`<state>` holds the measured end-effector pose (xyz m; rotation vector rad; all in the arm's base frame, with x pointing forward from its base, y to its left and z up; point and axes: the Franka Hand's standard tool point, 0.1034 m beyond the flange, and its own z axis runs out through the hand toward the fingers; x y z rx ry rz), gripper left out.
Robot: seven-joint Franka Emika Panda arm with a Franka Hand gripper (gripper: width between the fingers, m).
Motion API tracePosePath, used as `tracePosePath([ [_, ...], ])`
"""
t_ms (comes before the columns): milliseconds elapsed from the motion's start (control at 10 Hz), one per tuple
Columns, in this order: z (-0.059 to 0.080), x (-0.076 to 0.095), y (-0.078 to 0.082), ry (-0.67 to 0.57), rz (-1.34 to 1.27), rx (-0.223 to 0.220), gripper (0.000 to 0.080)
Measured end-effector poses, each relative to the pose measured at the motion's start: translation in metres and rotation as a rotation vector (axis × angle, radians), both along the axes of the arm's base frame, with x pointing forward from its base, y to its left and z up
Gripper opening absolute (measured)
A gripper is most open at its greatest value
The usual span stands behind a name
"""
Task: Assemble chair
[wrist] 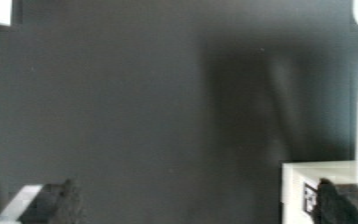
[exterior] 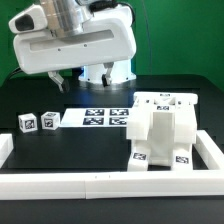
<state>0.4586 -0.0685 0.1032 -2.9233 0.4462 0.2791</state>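
The partly built chair (exterior: pixel 160 130) stands at the exterior view's right as a blocky white body with tags on its front and a slab behind it. Two small white tagged blocks (exterior: pixel 27 122) (exterior: pixel 48 119) lie apart from it at the left. My gripper (exterior: pixel 61 82) hangs above the black table behind those blocks, touching nothing. In the wrist view the gripper (wrist: pixel 202 205) is open, with only dark table between the fingertips (wrist: pixel 44 204). A white tagged piece (wrist: pixel 318 190) shows beside the other fingertip; I cannot tell which piece it is.
The marker board (exterior: pixel 95 118) lies flat in the middle of the table. A long white border rail (exterior: pixel 100 186) runs along the front and turns up both sides. The arm's white base (exterior: pixel 105 72) stands at the back.
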Motion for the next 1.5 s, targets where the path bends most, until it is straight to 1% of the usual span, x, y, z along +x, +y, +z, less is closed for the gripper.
tracePosePath([
  [100,-0.005,-0.004,-0.007,-0.003,-0.05,0.013,0.0648],
  [200,0.0,-0.001,-0.007,-0.021,-0.086,0.038,0.0648],
  [400,-0.002,-0.002,-0.006,-0.012,-0.1,0.032,0.0648],
  [600,-0.003,-0.003,-0.008,0.019,-0.233,0.016,0.0648],
  [700,-0.008,-0.009,-0.023,0.057,-0.375,-0.005,0.0648],
  [800,-0.013,-0.013,-0.028,0.105,-0.555,-0.041,0.0648],
  [900,-0.017,-0.011,-0.032,0.089,-0.602,-0.062,0.0648],
  [1000,-0.015,-0.004,-0.035,0.051,-0.629,-0.044,0.0648],
  [1100,-0.015,-0.005,-0.034,0.068,-0.699,-0.05,0.0648],
  [1200,-0.016,-0.005,-0.033,0.066,-0.678,-0.048,0.0648],
  [1300,-0.019,-0.008,-0.038,0.066,-0.68,-0.047,0.0648],
  [1400,-0.028,-0.019,-0.053,0.084,-0.718,-0.052,0.0648],
  [1500,-0.037,-0.031,-0.064,0.104,-0.756,-0.061,0.0648],
])
